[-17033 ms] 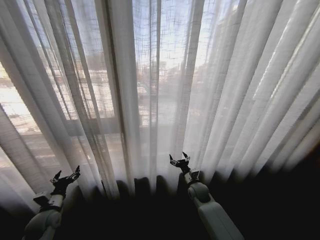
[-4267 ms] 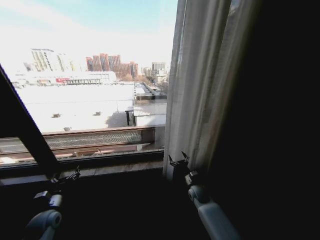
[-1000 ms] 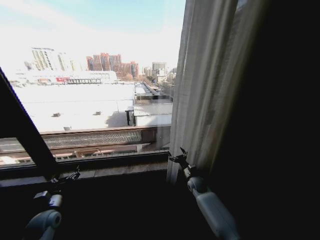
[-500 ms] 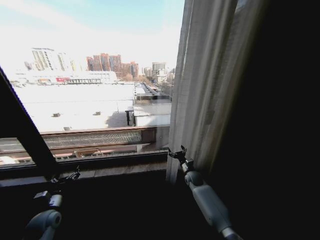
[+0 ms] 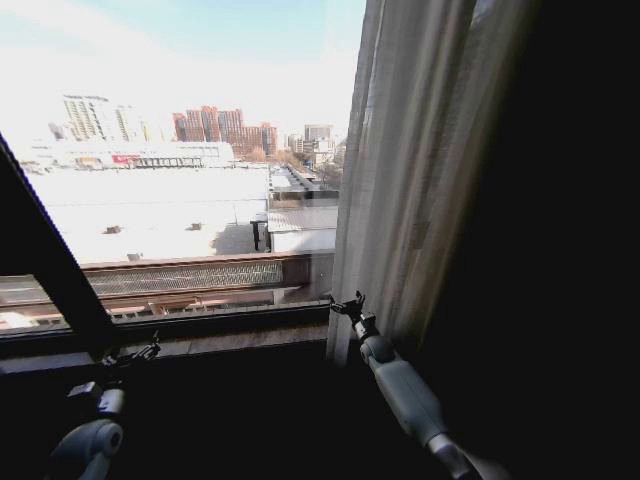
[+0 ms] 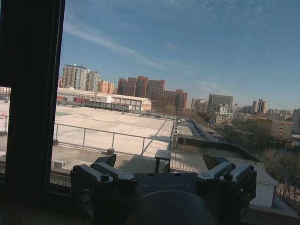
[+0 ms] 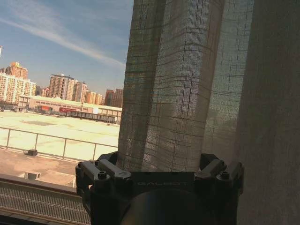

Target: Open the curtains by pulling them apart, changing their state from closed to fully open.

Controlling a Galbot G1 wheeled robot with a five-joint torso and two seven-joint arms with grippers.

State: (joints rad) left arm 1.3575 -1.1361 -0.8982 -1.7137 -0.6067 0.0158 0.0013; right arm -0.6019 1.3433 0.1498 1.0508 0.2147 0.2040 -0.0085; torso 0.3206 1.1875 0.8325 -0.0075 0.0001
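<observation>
Curtains [image 5: 420,170]: sheer cream fabric, gathered into a tight bunch of pleats on the right of the window, its inner edge just beside the bare glass; a dark drape [image 5: 560,250] hangs directly beyond it on the far right. Long axis vertical, pleats running top to bottom, hem low near the sill [image 5: 200,335]; in the right wrist view the folds [image 7: 173,84] rise straight up from between the gripper's fingers. Right gripper [image 5: 346,305]: at the bottom inner edge of the bunch, fingers spread with the fabric lying between them, not pinched. Left gripper [image 5: 140,352]: idle low at the left by the sill and the slanting black frame bar [image 5: 50,260], fingers spread and empty, facing open glass in its own wrist view [image 6: 161,164]. Progress, as judged: this side looks almost fully drawn; the glass is uncovered across most of the head view. Handling note for the step in hand: push sideways toward the dark drape, keeping the hook low and level so the pleats stack rather than slip off the fingers; a downward tug would strain the hanging rather than slide it.
</observation>
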